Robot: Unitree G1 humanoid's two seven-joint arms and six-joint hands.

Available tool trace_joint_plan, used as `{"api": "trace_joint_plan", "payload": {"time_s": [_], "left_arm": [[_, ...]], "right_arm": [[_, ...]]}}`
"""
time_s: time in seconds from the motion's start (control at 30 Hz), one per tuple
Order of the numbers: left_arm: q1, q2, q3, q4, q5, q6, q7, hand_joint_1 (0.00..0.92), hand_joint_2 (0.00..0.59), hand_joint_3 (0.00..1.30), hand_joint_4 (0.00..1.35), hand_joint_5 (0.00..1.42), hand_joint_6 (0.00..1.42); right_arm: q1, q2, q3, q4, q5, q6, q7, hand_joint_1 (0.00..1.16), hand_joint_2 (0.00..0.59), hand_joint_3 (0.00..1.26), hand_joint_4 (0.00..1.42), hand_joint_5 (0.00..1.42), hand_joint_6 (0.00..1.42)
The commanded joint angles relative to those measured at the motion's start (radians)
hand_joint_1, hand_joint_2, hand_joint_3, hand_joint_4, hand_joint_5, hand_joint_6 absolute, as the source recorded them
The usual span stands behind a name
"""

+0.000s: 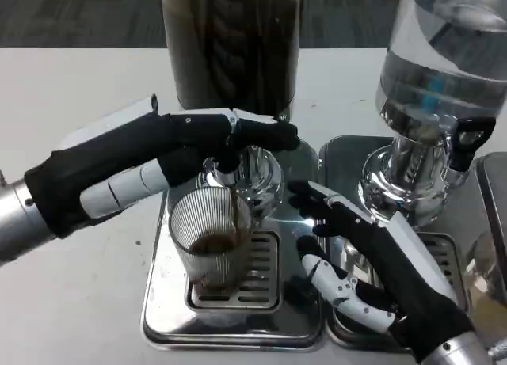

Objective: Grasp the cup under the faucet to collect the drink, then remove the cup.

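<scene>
My left hand [170, 163] presses the faucet [230, 161] lever; the cup [210, 238] sits on the grate [257, 274] at six o'clock beneath it, filling. My right hand [360, 258], fingers spread and holding nothing, moves at three o'clock. I should release once it's full enough, then grip.

Dispensers: two, one dark [230, 40], one clear [444, 64].
Cups: one, ribbed glass [210, 234].
Drip trays: three, left [158, 317], middle, right [341, 155].
Hands: two, left [158, 171], right [372, 262].
Taps: two, one black-handled [469, 139].
</scene>
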Motion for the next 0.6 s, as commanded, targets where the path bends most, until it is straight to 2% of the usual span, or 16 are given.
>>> {"api": "trace_joint_plan", "payload": {"time_s": [0.03, 0.1, 0.17, 0.3, 0.4, 0.6], "left_arm": [[0.013, 0.008, -0.020, -0.029, -0.009, -0.021, -0.020, 0.000, 0.110, 0.31, 0.16, 0.17, 0.02], [0.013, 0.009, -0.020, -0.029, -0.009, -0.021, -0.020, 0.000, 0.111, 0.31, 0.17, 0.17, 0.02], [0.013, 0.010, -0.019, -0.030, -0.009, -0.021, -0.019, 0.000, 0.112, 0.31, 0.17, 0.17, 0.02], [0.013, 0.011, -0.018, -0.031, -0.010, -0.020, -0.018, 0.000, 0.113, 0.31, 0.17, 0.17, 0.02], [0.013, 0.012, -0.016, -0.034, -0.010, -0.020, -0.015, 0.000, 0.114, 0.31, 0.17, 0.17, 0.02], [0.013, 0.014, -0.012, -0.038, -0.013, -0.018, -0.012, 0.000, 0.122, 0.32, 0.17, 0.17, 0.02]], "right_arm": [[-0.027, -0.001, 0.015, 0.027, 0.019, -0.013, 0.025, 0.53, 0.362, 0.11, 0.17, 0.21, 0.26], [-0.041, 0.001, 0.020, 0.037, 0.026, -0.012, 0.034, 0.54, 0.354, 0.11, 0.16, 0.20, 0.25], [-0.052, 0.002, 0.024, 0.046, 0.034, -0.012, 0.043, 0.55, 0.320, 0.08, 0.14, 0.20, 0.25], [-0.081, 0.000, 0.034, 0.077, 0.050, -0.022, 0.064, 0.56, 0.312, 0.08, 0.13, 0.19, 0.25], [-0.108, -0.006, 0.040, 0.102, 0.067, -0.023, 0.096, 0.55, 0.264, 0.02, 0.06, 0.14, 0.22], [-0.144, -0.004, 0.050, 0.136, 0.084, -0.029, 0.127, 0.56, 0.237, 0.00, 0.00, 0.10, 0.19]]}}
